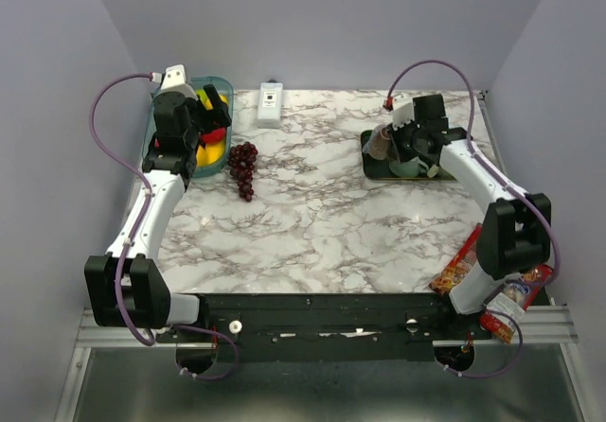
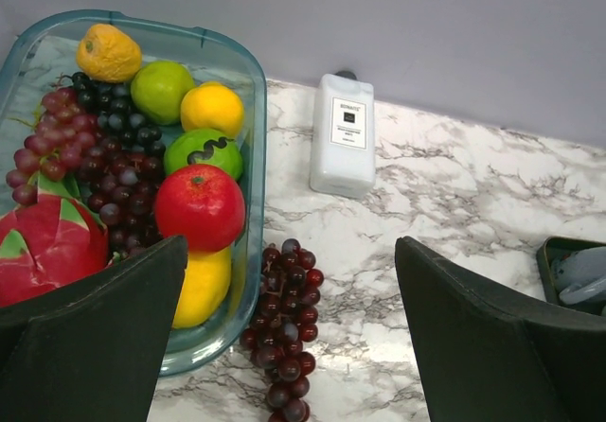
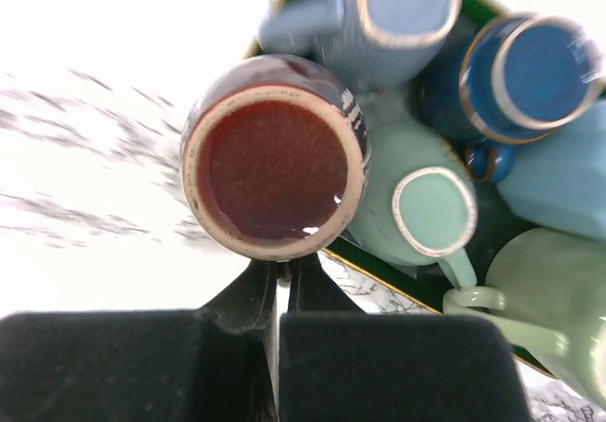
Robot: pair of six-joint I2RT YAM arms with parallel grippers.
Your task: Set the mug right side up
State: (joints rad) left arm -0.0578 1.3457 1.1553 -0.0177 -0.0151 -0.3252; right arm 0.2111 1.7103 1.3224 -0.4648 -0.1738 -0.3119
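**Right arm.** The right pincer (image 3: 282, 285) is closed to a narrow slit on a thin dark part at the side of the brown mug (image 3: 275, 171), judged to be its handle. A handle grip suits the task because it gives a lever for rolling the body over. The mug is at the left edge of the dark green tray (image 3: 379, 269), at the right rear of the counter (image 1: 312, 214), and overlaps both the tray rim and the marble. A round face ringed in beige points at the wrist camera. It is judged to be the foot, so the mug is not yet right side up. The mug is raised off the tray.

**Left arm.** The left pincer (image 2: 291, 244) is spread wide and holds nothing. It hangs above the fruit container (image 2: 248, 72) and the loose grapes (image 2: 284, 337), well apart from the work.

**View comparison.** Only the right wrist view shows the grip and how tightly the neighbours crowd in: a pale teal mug (image 3: 421, 204) is close to the brown one, with a blue mug (image 3: 530, 72) beyond. In the top view the arm hides most of the tray, but that view places both arms.
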